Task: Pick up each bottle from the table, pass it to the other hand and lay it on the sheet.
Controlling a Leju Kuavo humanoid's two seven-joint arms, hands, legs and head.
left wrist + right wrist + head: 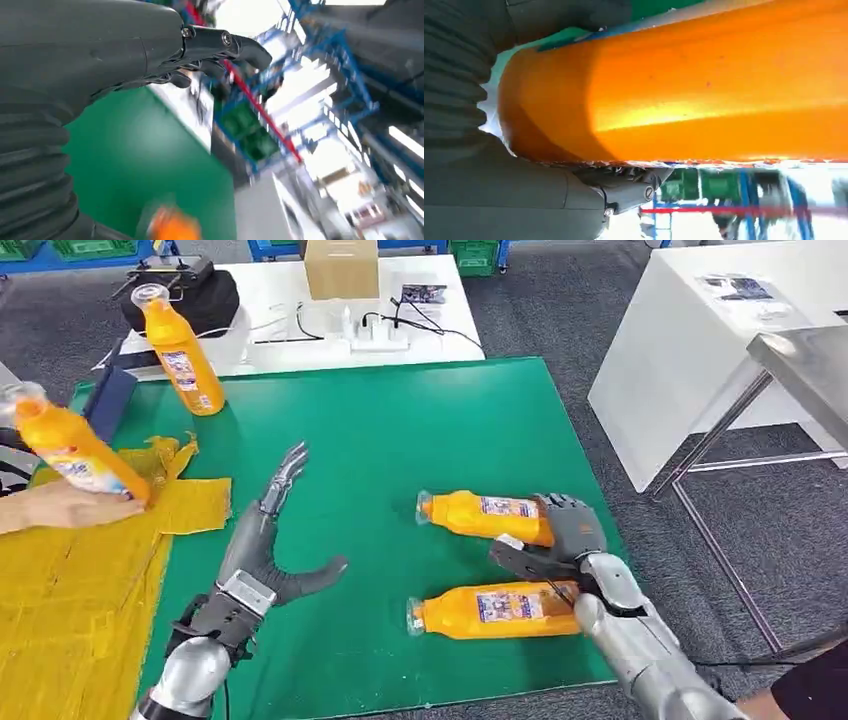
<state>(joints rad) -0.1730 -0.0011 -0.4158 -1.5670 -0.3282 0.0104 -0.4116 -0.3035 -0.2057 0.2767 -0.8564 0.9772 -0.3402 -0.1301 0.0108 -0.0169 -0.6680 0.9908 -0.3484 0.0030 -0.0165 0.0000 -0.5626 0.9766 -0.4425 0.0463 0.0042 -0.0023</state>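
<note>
Nearest you, the right robot hand (565, 540) is wrapped around the base end of one orange bottle (487, 516) lying on the green table (400, 440). Its fingers curl over the far side and its thumb runs along the near side. The right wrist view confirms the contact: the bottle's orange body (704, 90) lies directly against the palm. You can read this as the pick-up grasp, taken at the base so that the neck and mid-body remain free for the receiving hand.

Just beside it, nearer the table edge, a second lying bottle (495, 610) rests parallel to the first, untouched, with its cap pointing the same way. It appears to wait its turn.

Across the table, the left robot hand (275, 540) is spread wide and holds nothing. Its palm is turned toward the right side, a posture suited to receiving the pass.

Farther left, the yellow sheet (70, 590) covers the table's corner. Over it a person's hand (60, 508) grips a tilted bottle (70, 448), though you cannot tell whether that bottle is being laid down or taken away. Farthest off, one bottle (182, 352) stands tilted near the table's back edge.

Count: four bottles, two robot hands, one sheet, one person's hand.
</note>
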